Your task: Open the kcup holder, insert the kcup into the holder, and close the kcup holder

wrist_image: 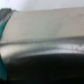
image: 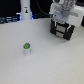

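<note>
Hand (image: pixel 61 21) at kcup holder (image: pixel 64 29), kcup (image: pixel 26 48) well apart, wrist cam blurry, maybe holder top

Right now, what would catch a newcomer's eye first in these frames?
The kcup, with its bright green top, sits alone on the pale table, toward the exterior view's left. At upper right the arm's gripper is at the dark boxy kcup holder; whether it is open or shut can't be told. The wrist view is only a blur of dark and grey surface.

The kcup (image: pixel 26 48) sits on the table (image: pixel 45 65), well apart from the kcup holder (image: pixel 62 30).
</note>
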{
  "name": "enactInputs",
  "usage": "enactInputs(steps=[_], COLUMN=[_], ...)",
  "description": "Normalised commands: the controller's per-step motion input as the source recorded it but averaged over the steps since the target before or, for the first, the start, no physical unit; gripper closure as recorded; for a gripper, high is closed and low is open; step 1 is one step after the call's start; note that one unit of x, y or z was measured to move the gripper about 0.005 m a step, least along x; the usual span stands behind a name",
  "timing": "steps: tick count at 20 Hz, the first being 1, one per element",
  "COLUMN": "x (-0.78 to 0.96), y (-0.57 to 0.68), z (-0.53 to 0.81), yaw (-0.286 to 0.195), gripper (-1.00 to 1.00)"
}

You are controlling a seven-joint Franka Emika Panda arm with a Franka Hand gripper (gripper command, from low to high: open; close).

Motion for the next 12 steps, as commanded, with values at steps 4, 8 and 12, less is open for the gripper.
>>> enactInputs(steps=[4, 8, 12], x=[0.94, 0.94, 0.93], y=[-0.30, -0.32, -0.32], z=[0.18, 0.18, 0.17], yaw=[-0.078, -0.079, -0.081], gripper=[1.00, 1.00, 1.00])
